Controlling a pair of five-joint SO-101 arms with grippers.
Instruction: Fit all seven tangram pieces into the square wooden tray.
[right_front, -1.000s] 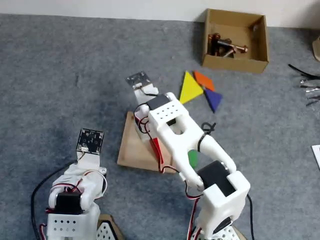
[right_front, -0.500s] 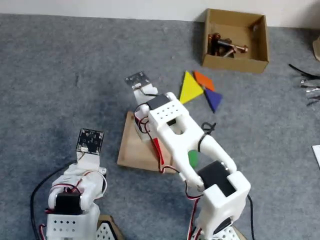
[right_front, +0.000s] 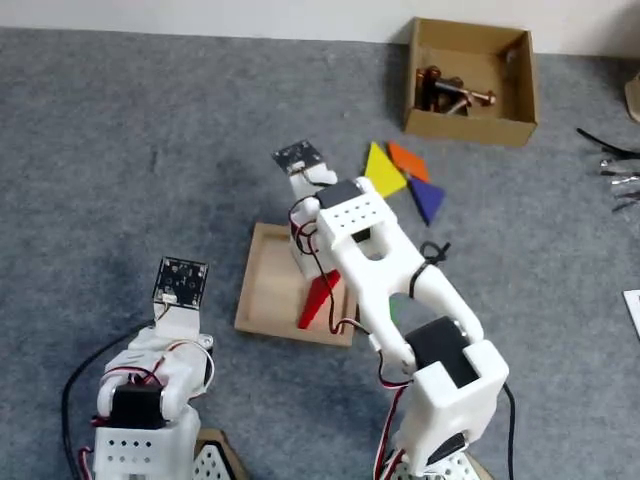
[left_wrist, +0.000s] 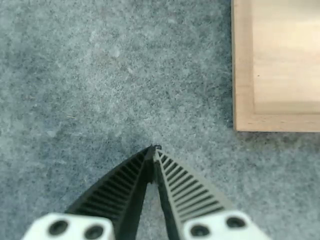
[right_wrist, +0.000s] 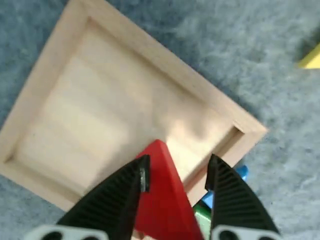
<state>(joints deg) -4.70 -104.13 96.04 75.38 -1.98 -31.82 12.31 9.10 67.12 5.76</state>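
The square wooden tray (right_front: 262, 290) lies on the grey carpet in the middle. A red triangle (right_front: 318, 300) lies slanted at the tray's right side, its tip pointing into the tray (right_wrist: 100, 110). My right gripper (right_wrist: 177, 167) hovers open over this red triangle (right_wrist: 162, 195), one finger on each side. Blue (right_wrist: 241, 172) and green (right_wrist: 202, 216) pieces peek out just beyond the tray's rim. Yellow (right_front: 380, 170), orange (right_front: 408, 158) and dark blue (right_front: 426, 198) pieces lie together farther back. My left gripper (left_wrist: 154, 147) is shut over bare carpet near a tray corner (left_wrist: 242, 120).
A cardboard box (right_front: 468, 110) holding metal parts stands at the back right. Cables and tools lie at the table's right edge (right_front: 612, 165). The left arm (right_front: 160, 370) sits at the front left, the right arm (right_front: 400, 300) stretches over the tray's right side.
The right arm's wrist has swung back and to the right, toward the yellow piece. More of the red triangle now shows on the tray. The left arm has not moved.
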